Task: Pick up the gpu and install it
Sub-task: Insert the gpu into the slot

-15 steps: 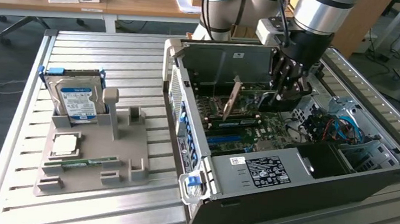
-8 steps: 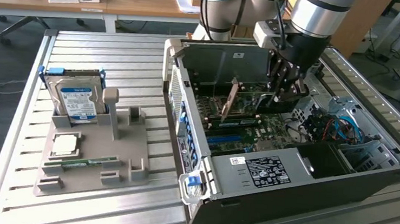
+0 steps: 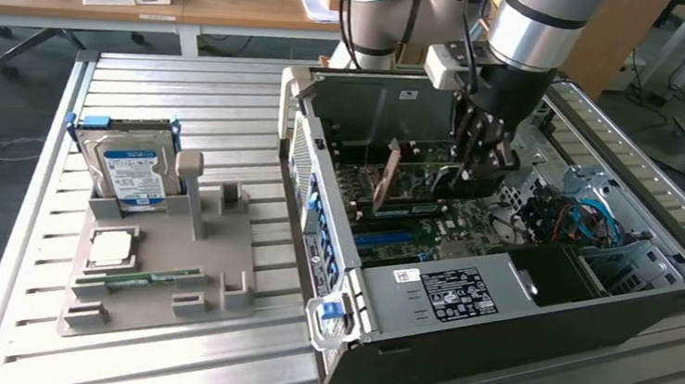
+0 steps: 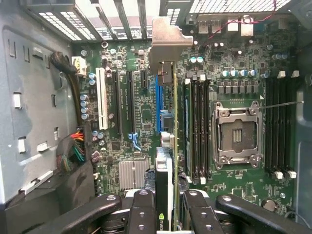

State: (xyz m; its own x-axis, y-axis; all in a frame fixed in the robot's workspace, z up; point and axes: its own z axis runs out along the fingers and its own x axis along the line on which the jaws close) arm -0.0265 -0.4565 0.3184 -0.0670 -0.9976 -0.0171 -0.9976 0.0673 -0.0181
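**The gpu at the motherboard, exterior and wrist views.** The gpu [image 4: 165, 190] is seen edge-on in the wrist view, clamped between the two black fingers [image 4: 141, 212] of the gripper [image 4: 168, 217]. The jaws are closed on the card from both faces. From the jaws the card runs straight outward to its metal bracket [image 4: 168, 41], which lies at the slotted rear wall of the case.

Under the card, and just to one side of its edge, lies a blue expansion slot [image 4: 158, 102]. Whether the card's edge touches a slot cannot be told. On the other side of the card, close by, are the black memory slots [image 4: 196, 131]. Beyond them is the open processor socket [image 4: 237, 134]. Farther out on the blue-slot side lie two black slots, a white slot [image 4: 102, 100] and a finned silver heatsink [image 4: 132, 173].

In the exterior view the gripper [image 3: 475, 171] reaches down into the open computer case [image 3: 495, 298], with the gpu [image 3: 389, 173] standing on edge over the board. Well apart from the jaws, outside the case, a grey holder [image 3: 205, 273] rests on the slatted metal table [image 3: 178, 84]. It carries an upright hard drive [image 3: 133, 169], a square chip [image 3: 108, 246] and a green memory stick [image 3: 142, 279].
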